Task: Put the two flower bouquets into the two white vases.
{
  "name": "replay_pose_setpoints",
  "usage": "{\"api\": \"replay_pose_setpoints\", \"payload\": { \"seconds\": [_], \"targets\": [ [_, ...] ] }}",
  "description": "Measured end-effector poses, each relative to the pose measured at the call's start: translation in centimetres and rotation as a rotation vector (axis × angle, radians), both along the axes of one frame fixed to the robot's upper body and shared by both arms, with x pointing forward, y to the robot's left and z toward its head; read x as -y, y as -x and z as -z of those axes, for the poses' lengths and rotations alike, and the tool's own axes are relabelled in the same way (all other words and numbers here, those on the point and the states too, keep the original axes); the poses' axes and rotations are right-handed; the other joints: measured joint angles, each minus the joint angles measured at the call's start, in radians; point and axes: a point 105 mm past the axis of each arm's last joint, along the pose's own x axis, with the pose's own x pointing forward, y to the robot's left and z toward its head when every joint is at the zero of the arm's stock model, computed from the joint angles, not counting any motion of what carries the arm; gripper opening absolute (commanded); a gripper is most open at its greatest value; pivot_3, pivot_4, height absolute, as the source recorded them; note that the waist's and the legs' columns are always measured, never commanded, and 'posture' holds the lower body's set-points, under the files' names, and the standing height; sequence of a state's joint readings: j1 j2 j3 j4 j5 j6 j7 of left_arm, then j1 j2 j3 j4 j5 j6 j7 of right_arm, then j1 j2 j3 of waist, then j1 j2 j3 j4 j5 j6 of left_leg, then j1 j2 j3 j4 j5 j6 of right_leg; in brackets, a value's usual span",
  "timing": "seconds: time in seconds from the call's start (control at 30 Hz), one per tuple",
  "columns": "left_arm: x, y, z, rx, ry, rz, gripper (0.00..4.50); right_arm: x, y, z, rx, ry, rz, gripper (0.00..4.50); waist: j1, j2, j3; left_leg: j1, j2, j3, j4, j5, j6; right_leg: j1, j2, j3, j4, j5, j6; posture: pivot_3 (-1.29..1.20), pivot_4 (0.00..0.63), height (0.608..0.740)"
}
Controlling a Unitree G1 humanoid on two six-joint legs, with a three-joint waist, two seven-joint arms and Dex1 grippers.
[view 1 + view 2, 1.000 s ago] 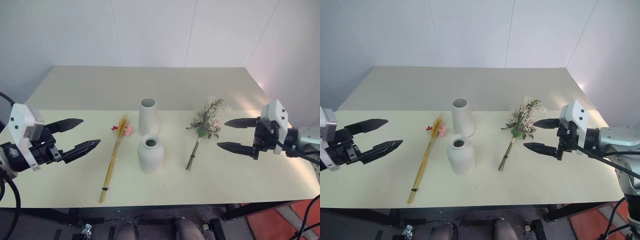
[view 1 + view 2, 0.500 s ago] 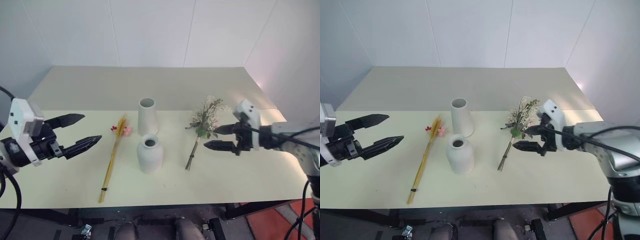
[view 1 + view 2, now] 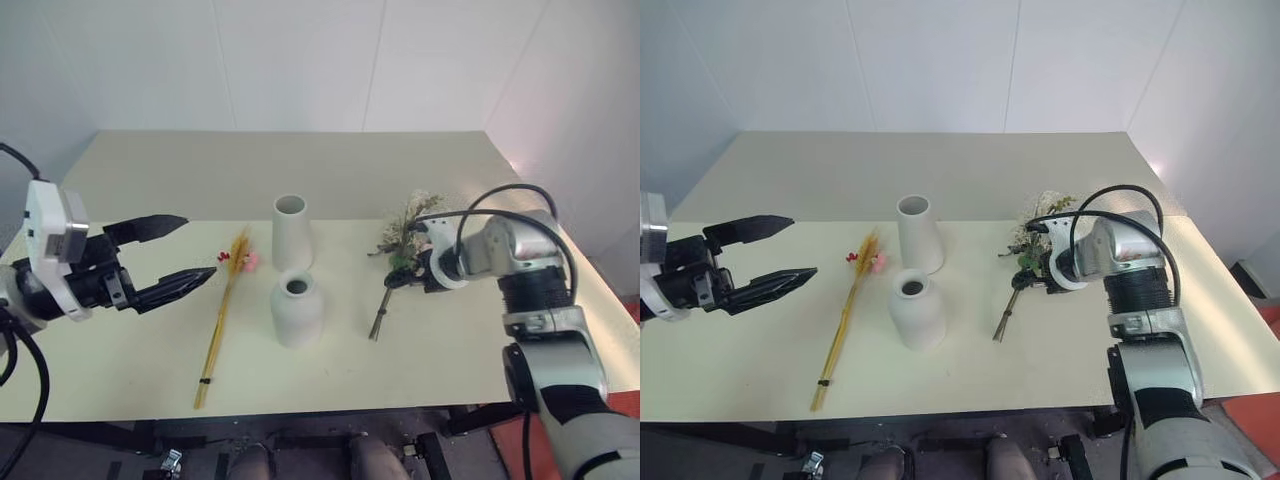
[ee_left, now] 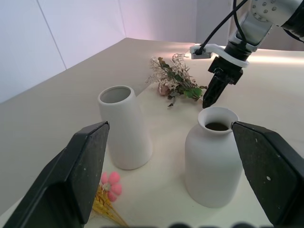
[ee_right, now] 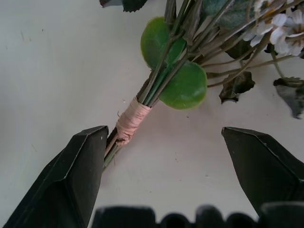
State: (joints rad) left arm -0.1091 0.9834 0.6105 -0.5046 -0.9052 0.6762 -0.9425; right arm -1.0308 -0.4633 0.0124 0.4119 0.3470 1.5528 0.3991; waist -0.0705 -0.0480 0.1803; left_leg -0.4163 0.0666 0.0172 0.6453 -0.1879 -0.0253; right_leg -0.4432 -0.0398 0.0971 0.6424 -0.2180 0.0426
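Note:
The bushy bouquet (image 3: pixel 408 236) lies on the table's right half, its stems (image 3: pixel 381 315) pointing toward the front edge. My right gripper (image 3: pixel 397 279) points down over it, open. Its fingers straddle the stem by the pink wrap (image 5: pixel 129 121), one fingertip (image 5: pixel 90 152) right beside the stem. The slim wheat-like bouquet (image 3: pixel 222 318) lies left of the vases. The taller white vase (image 3: pixel 290 232) stands at the centre, with the shorter narrow-necked vase (image 3: pixel 297 312) just in front of it. My left gripper (image 3: pixel 198 245) hovers open at the left, level, aimed toward the vases.
The cream table (image 3: pixel 450 350) has bare surface in front of the vases and behind them. White walls close in at the back and on both sides. A black cable (image 3: pixel 500 192) loops above my right wrist.
My right gripper swung inward and down from the right side, rolling to point down over the bushy bouquet's stem. My left gripper has barely moved.

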Motion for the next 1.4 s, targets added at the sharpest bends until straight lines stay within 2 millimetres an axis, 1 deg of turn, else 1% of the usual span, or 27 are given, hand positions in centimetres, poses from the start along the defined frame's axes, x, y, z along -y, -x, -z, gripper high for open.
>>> {"api": "replay_pose_setpoints", "payload": {
  "seconds": [0.17,0.3,0.33,0.37,0.5,0.6,0.67,0.7,0.73,0.77,0.83,0.87,0.93,0.97,1.07,1.23,1.3,1.4],
  "targets": [
    [0.0,0.2,0.4,-0.01,-0.003,-0.004,4.5,-0.7,-1.0,0.0,-0.014,-0.077,0.038,2.0,-0.002,0.0,0.0,0.0,0.0,0.0,0.0,0.0,0.0,0.0,0.0,0.0,0.0,0.0,0.0,0.0,0.15,0.74],
    [0.0,0.3,0.5,-0.009,-0.007,-0.01,4.5,-1.6,-1.3,-0.2,-0.034,-0.144,0.048,0.6,-0.002,0.0,0.0,0.0,0.0,0.0,0.0,0.0,0.0,0.0,0.0,0.0,0.0,0.0,0.0,0.0,0.15,0.74],
    [0.0,0.3,0.4,-0.006,-0.008,-0.013,4.5,-1.8,-1.4,-0.3,-0.039,-0.17,0.053,0.34,-0.002,0.0,0.0,0.0,0.0,0.0,0.0,0.0,0.0,0.0,0.0,0.0,0.0,0.0,0.0,0.0,0.15,0.74],
    [0.0,0.4,0.4,-0.004,-0.007,-0.014,4.5,-1.8,-1.4,-0.4,-0.04,-0.183,0.057,0.22,-0.002,0.0,0.0,0.0,0.0,0.0,0.0,0.0,0.0,0.0,0.0,0.0,0.0,0.0,0.0,0.0,0.15,0.74],
    [0.0,0.4,0.4,-0.003,-0.007,-0.016,4.5,-1.8,-1.6,-0.6,-0.044,-0.223,0.089,0.21,-0.001,0.0,0.0,0.0,0.0,-0.001,0.0,0.0,0.0,0.001,0.0,-0.001,-0.001,0.0,0.0,0.0,0.15,0.74],
    [0.0,0.4,0.4,-0.003,-0.008,-0.016,4.5,-1.8,-1.8,-1.1,-0.024,-0.253,0.097,0.21,-0.001,0.0,0.0,0.0,0.0,-0.001,0.0,0.0,0.0,0.001,0.0,-0.001,-0.001,0.0,0.0,0.0,0.15,0.74],
    [-0.1,0.4,0.3,-0.002,-0.008,-0.016,4.5,-1.7,-2.6,-2.8,0.135,-0.283,0.074,0.21,-0.001,0.001,0.001,-0.001,0.0,-0.001,0.0,0.0,0.0,0.0,0.0,-0.001,-0.001,0.0,0.001,0.0,0.15,0.74],
    [-0.1,0.4,0.3,-0.002,-0.01,-0.015,4.5,-1.8,-2.9,-4.3,0.238,-0.309,0.052,0.21,-0.001,0.002,0.001,-0.001,0.0,-0.001,0.0,0.0,0.0,0.0,0.0,-0.001,-0.001,0.0,0.001,0.0,0.15,0.74],
    [-0.1,0.3,0.3,-0.002,-0.009,-0.014,4.5,-1.8,-3.4,-6.6,0.398,-0.334,0.027,0.21,-0.001,0.002,0.001,-0.001,0.0,-0.001,-0.001,0.0,0.0,0.0,0.0,-0.001,0.0,0.0,0.001,0.0,0.15,0.74],
    [-0.1,0.3,0.3,-0.002,-0.007,-0.015,4.5,-1.9,-3.5,-8.6,0.512,-0.356,0.008,0.21,-0.001,0.002,0.001,-0.001,0.0,-0.001,-0.001,0.0,0.0,0.0,0.0,-0.001,0.0,0.0,0.001,0.0,0.15,0.74],
    [-0.2,0.2,0.0,0.003,0.002,-0.014,4.5,-2.6,-3.2,-12.7,0.741,-0.404,-0.048,0.21,-0.004,0.002,0.001,0.0,0.001,-0.001,-0.001,0.0,0.0,0.0,0.001,-0.001,0.0,0.0,0.001,0.0,0.15,0.74],
    [-0.2,0.0,-0.3,0.009,0.011,-0.012,4.5,-3.0,-2.7,-14.5,0.841,-0.431,-0.085,0.21,-0.006,0.002,0.001,0.0,0.001,-0.001,-0.001,0.0,0.0,0.0,0.002,-0.001,0.0,0.0,0.001,0.0,0.15,0.74],
    [-0.1,-0.2,-0.6,0.01,0.031,0.003,4.5,-4.5,-1.8,-17.0,0.992,-0.485,-0.175,0.21,-0.009,0.002,0.001,0.001,0.002,-0.001,-0.001,0.0,0.0,0.001,0.002,-0.001,0.0,0.0,0.001,0.0,0.15,0.74],
    [0.0,-0.3,-0.6,0.009,0.035,0.009,4.5,-5.5,-1.3,-17.8,1.047,-0.506,-0.225,0.21,-0.012,0.002,0.001,0.001,0.002,-0.001,-0.001,0.0,0.0,0.001,0.002,-0.001,0.001,0.0,0.001,0.0,0.15,0.74],
    [0.0,-0.9,-0.4,-0.017,0.049,-0.002,4.5,-7.9,-0.4,-18.9,1.143,-0.56,-0.317,0.21,-0.019,0.002,0.001,0.001,0.001,-0.001,-0.001,0.0,0.0,0.001,0.002,-0.001,0.001,0.0,0.001,0.0,0.15,0.74],
    [-0.3,-1.9,-0.6,-0.029,0.045,-0.077,4.5,-11.6,0.3,-21.1,1.273,-0.633,-0.419,0.21,-0.029,0.003,0.002,0.0,0.001,-0.002,-0.001,0.0,0.0,0.0,0.002,-0.001,0.001,0.0,0.001,0.0,0.15,0.74],
    [-0.4,-2.1,-0.6,-0.032,0.047,-0.105,4.5,-12.8,0.2,-21.7,1.306,-0.651,-0.436,0.21,-0.03,0.003,0.002,0.0,0.002,-0.002,-0.001,0.0,0.0,0.0,0.002,-0.001,0.001,0.0,0.001,0.0,0.15,0.74],
    [-0.4,-2.2,-0.5,-0.033,0.042,-0.138,4.5,-14.2,-0.7,-21.7,1.309,-0.672,-0.429,0.21,-0.03,0.003,0.002,0.001,0.001,-0.002,-0.001,0.0,0.0,0.0,0.002,-0.001,0.001,0.0,0.0,0.0,0.15,0.74]
  ]
}}
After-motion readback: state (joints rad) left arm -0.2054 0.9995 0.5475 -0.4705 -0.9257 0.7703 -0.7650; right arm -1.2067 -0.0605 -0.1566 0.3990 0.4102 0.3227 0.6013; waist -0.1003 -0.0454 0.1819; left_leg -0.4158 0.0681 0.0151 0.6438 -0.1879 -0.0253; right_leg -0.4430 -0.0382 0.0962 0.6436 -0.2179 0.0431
